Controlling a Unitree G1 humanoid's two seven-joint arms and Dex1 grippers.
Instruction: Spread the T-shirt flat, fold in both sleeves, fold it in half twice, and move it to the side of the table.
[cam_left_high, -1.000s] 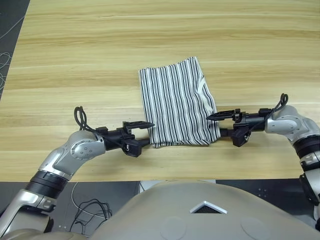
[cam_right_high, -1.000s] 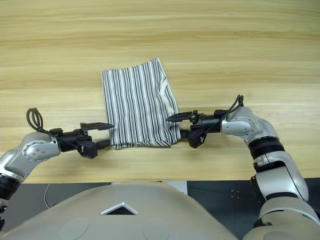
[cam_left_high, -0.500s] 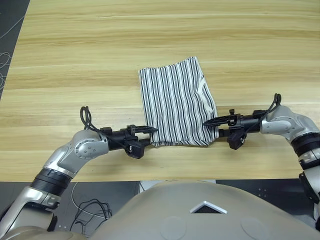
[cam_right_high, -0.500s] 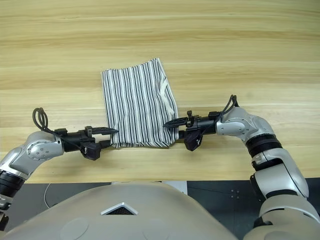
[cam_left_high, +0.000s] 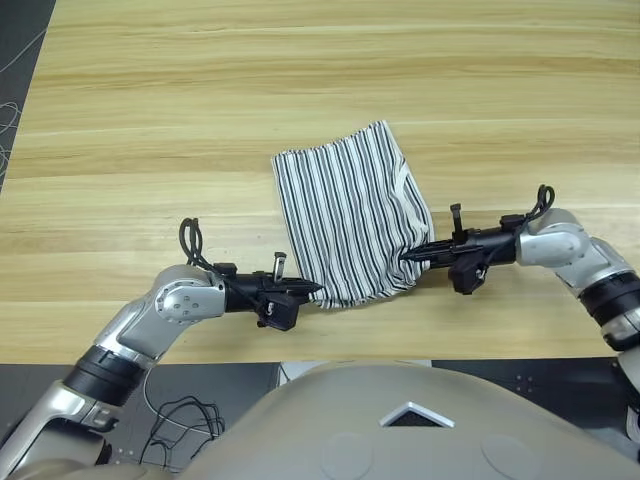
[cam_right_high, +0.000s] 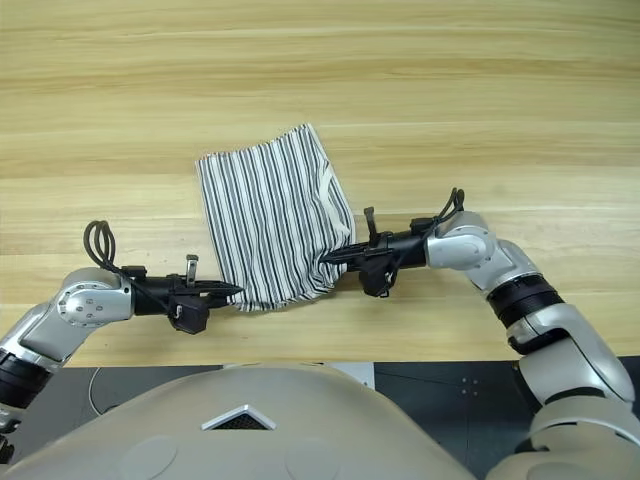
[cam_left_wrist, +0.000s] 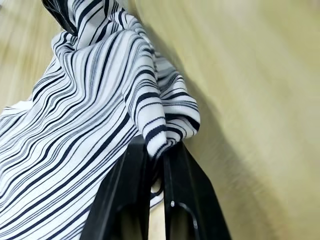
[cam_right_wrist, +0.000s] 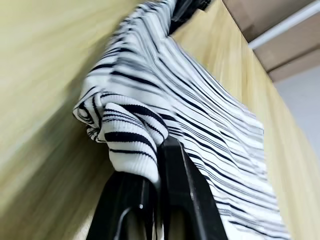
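Left gripper (cam_left_high: 314, 290) is closed tight on the near left corner of the T-shirt (cam_left_high: 345, 220). Its two black fingers (cam_left_wrist: 131, 190) are pressed together, with a bunched roll of striped cloth squeezed between them and spilling over their tips. Right gripper (cam_left_high: 410, 255) is likewise clamped on the near right corner, where the fabric wads into a thick fold draped over its fingers (cam_right_wrist: 172, 180). Each arm lies low over the table (cam_left_high: 200, 90), reaching inward from its own side, so the two grippers face one another across the garment's near edge. Between them that edge runs in a shallow curve, and the cloth close to each pinch is puckered, while the far part lies flat on the wood. The T-shirt is folded into a compact, roughly rectangular panel of black and white stripes running from near edge to far edge, set a little askew. It sits about midway across the table, close to the near edge. A pale neckband (cam_left_high: 403, 178) shows along the panel's right side. Beyond the table's left edge, thin cables (cam_left_high: 12, 120) lie on the dark floor (cam_left_high: 20, 40), and a black cable (cam_left_high: 170, 412) loops below the near edge.
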